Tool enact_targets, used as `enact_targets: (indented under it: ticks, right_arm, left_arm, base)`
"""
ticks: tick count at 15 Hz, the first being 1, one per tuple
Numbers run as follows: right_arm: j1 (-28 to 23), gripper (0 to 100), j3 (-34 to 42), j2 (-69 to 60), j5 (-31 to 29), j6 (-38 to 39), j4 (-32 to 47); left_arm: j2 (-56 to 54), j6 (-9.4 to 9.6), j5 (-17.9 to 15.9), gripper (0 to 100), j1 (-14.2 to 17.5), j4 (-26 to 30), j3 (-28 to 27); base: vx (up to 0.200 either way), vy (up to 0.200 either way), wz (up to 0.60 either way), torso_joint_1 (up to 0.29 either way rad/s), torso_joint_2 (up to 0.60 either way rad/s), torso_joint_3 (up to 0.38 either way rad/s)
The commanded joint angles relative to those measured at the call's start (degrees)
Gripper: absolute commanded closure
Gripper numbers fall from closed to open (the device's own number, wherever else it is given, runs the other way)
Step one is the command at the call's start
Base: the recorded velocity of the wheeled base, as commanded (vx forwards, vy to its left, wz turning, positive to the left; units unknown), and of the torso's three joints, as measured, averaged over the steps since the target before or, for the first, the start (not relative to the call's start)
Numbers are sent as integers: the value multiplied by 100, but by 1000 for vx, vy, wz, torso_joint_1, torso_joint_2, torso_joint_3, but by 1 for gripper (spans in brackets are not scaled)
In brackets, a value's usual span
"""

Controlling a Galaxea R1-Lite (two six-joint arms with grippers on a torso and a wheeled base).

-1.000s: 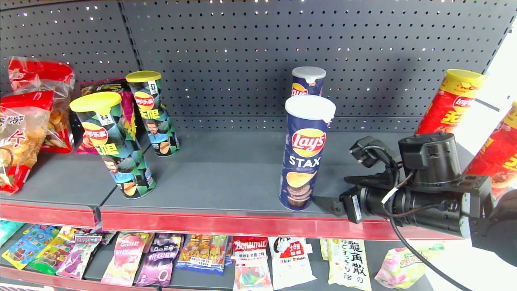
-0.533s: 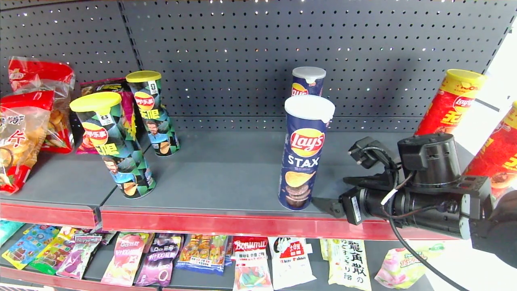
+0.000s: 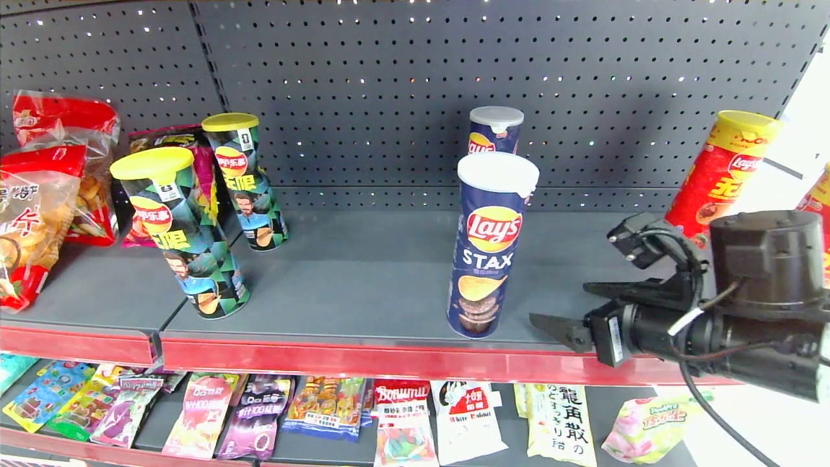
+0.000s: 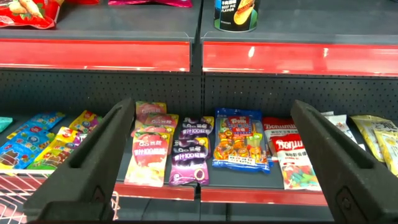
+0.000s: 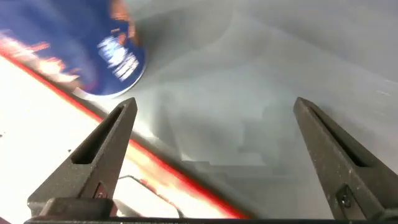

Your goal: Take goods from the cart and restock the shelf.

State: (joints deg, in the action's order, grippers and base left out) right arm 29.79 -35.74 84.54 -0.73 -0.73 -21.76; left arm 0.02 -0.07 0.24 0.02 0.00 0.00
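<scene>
My right hand (image 3: 559, 302) wide, empty, just right of blue can (image 3: 487, 253); I fear sideways knock tips it off shelf (image 3: 363, 279).

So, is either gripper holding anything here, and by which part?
Nothing held. Left gripper and right gripper are open and empty; the front blue white-lidded chip can stands free.

A tall blue chip can (image 3: 487, 253) with a white lid stands upright on the grey shelf (image 3: 363, 279), close to its red front lip. A second blue can (image 3: 495, 131) of the same kind stands upright behind it, near the shelf's back.
</scene>
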Motion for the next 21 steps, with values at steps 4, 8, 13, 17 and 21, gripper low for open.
enact_targets:
  ticks: [4,8,13,17,21]
  right_arm:
    - [-264,0,1439,-2627,64,-287,-30]
    - [-1468,0,2651,-4315,1365,-850,23]
    - [-2514,0,3557,-5747,1875,-1008,49]
    - [-3252,0,3574,-7399,1708,-850,1570]
    - [-2944,0,3530,-8261,934,-542,2009]
  left_arm:
    - [-2,-1,2,0,6,0,0]
    - [-2,-1,2,0,6,0,0]
    - [-2,-1,2,0,-2,0,0]
    - [-2,-10,2,0,6,0,0]
    - [-2,-1,2,0,6,0,0]
  base:
    - [0,0,0,0,0,0]
    - [0,0,0,0,0,0]
    - [0,0,0,0,0,0]
    - [0,0,0,0,0,0]
    - [0,0,0,0,0,0]
